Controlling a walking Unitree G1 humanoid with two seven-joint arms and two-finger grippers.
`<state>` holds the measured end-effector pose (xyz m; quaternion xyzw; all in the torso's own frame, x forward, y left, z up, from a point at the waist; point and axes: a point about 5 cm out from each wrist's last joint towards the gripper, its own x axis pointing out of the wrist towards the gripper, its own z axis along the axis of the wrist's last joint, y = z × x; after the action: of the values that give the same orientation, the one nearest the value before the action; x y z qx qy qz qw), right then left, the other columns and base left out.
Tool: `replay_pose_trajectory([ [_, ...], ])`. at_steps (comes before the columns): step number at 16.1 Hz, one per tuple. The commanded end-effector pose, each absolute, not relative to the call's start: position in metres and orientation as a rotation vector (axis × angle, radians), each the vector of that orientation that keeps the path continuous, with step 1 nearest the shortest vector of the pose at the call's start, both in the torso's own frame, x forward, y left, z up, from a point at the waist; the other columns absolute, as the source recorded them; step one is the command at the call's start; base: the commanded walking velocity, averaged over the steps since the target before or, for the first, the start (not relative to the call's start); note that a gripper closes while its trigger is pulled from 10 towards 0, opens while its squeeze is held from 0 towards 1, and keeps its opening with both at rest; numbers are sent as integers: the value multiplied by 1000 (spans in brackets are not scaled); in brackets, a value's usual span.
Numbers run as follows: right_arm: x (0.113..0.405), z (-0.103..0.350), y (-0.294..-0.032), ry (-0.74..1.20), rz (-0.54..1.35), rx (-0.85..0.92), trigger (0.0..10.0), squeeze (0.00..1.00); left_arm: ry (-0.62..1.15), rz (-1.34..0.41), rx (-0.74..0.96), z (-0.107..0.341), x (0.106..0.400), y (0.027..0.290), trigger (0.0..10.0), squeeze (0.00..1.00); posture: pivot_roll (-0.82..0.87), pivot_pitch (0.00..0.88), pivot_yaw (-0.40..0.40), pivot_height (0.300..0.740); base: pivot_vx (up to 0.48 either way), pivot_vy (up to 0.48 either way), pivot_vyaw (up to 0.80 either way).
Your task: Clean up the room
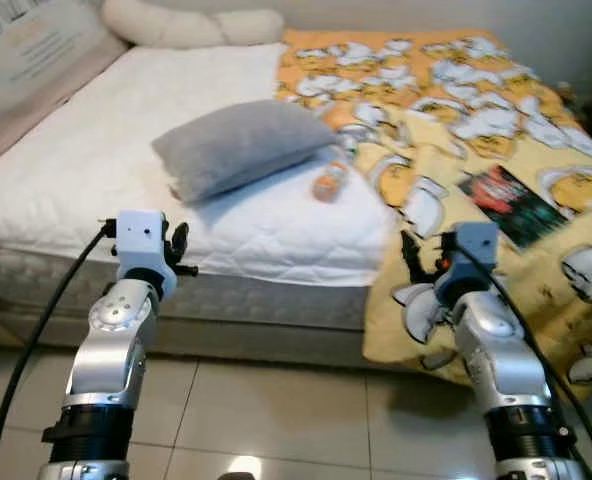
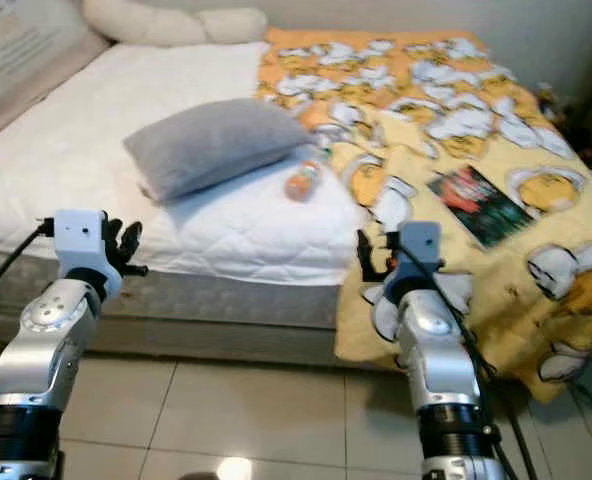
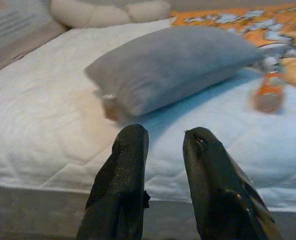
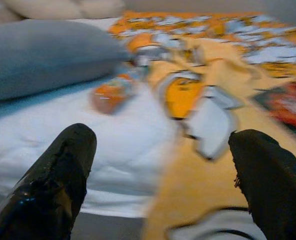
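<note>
So the robot's parked at the side of the bed point(image 1: 96, 160), both arms held up in front of it over the tiled floor point(image 1: 276, 410). The left gripper point(image 3: 160, 150) sits just short of the mattress edge, jaws only a little apart and holding nothing. The right gripper point(image 4: 163, 165) is over by the hanging edge of the yellow blanket point(image 1: 496, 110), jaws spread wide, also empty.

On the white mattress cover there's a gray pillow point(image 1: 241, 145) lying flat-ish, and just beside it a small orange bottle point(image 1: 330, 182) on its side, right where the white meets the blanket. Its label is too blurry to read. Further right, on top of the blanket, lies a dark book or magazine point(image 1: 506, 203) with a red and black cover; there's print on it but I can't make it out. The blanket has a repeating white cartoon figure pattern.

Up by the headboard there's a long cream bolster point(image 1: 191, 25), and a beige cushion point(image 1: 36, 50) with some faint gray lettering, unreadable from here
</note>
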<state>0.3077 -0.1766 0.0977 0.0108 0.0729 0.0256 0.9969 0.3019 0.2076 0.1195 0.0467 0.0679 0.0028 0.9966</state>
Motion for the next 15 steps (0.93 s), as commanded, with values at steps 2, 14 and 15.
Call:
replay_pose_trajectory([
  [2,305,102,-162,139,122,46,10000,0,153,-10,89,115,298,206,10000,0,25,0,23,740,304,0,0],
  [14,275,95,-167,195,114,48,10000,0,156,-21,105,113,276,198,10000,0,36,0,21,740,310,0,0],
  [15,273,94,-173,197,65,40,10000,0,156,-14,104,113,273,200,10000,0,37,0,23,740,337,0,0],
])
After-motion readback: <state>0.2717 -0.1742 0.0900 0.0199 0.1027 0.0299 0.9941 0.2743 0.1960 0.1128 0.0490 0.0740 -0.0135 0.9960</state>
